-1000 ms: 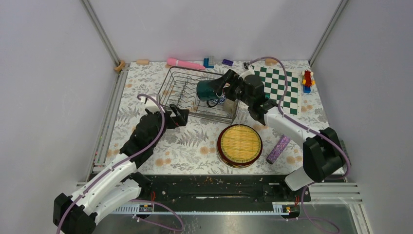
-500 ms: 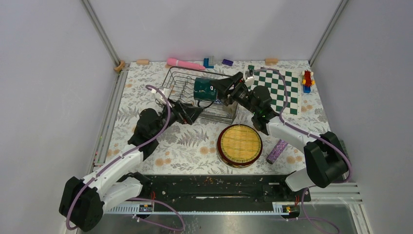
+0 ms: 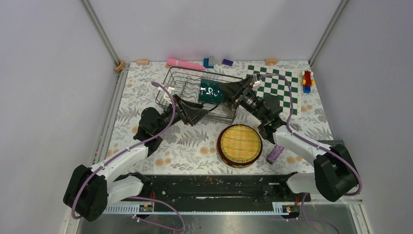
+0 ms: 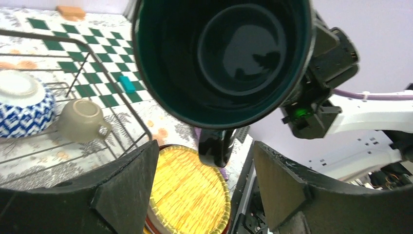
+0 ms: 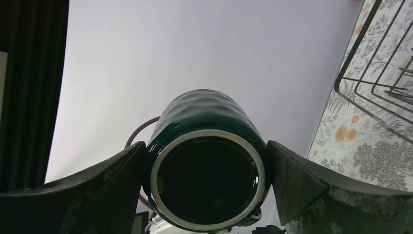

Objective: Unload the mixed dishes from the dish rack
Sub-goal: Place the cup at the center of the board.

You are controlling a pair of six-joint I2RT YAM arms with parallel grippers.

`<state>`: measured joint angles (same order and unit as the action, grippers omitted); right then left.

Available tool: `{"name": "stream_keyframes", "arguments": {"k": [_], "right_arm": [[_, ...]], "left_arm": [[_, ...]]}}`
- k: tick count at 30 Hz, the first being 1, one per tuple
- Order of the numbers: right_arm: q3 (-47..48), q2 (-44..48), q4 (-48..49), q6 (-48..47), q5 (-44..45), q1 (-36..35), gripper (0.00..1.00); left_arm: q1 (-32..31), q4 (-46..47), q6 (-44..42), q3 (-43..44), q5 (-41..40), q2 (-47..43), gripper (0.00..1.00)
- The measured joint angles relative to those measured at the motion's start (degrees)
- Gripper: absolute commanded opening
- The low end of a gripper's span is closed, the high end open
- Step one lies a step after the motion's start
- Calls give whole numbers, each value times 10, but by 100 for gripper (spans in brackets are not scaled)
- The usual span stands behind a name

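Mug (image 3: 210,92) sideways over dish rack (image 3: 181,85) holding bowl (image 4: 22,105) and cup (image 4: 80,121).

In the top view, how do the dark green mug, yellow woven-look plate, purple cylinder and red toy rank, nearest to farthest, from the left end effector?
From the left end effector:
1. dark green mug, just behind it.
2. yellow woven-look plate, nearer the arm bases, to the right.
3. purple cylinder, right of the plate.
4. red toy, far right, at the back.

Floral table (image 3: 190,141) carries rack (image 3: 171,78), chessboard (image 3: 272,80), stacked plates (image 3: 239,145), purple cylinder (image 3: 274,154); pink stick (image 3: 185,63) and blocks (image 3: 208,62) line its far edge.
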<state>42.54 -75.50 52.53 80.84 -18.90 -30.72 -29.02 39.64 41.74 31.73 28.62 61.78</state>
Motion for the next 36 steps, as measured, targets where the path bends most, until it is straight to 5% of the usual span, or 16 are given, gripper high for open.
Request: {"name": "stream_keyframes", "arguments": {"k": [15,19,20,24,27,29,36], "right_arm": [[-38,0,60,51,2,-24,0],[-56,6,81,54,11,-25,0],[-60,7,86,54,15,-25,0],[-78,14,107,62,19,-26,23],[-92,20,114,64,24,-27,58],[-103,28,110,59,25,-31,96],[-127,82,52,31,30,-39,100]], "left_arm": [[-2,95,38,0,69,32,25],[-2,114,61,0,79,45,0],[-2,119,72,0,83,49,0],[-3,141,85,0,97,57,0],[-5,152,90,-9,103,58,0],[-6,166,94,-23,105,58,0],[-11,198,96,-61,113,41,0]]}}
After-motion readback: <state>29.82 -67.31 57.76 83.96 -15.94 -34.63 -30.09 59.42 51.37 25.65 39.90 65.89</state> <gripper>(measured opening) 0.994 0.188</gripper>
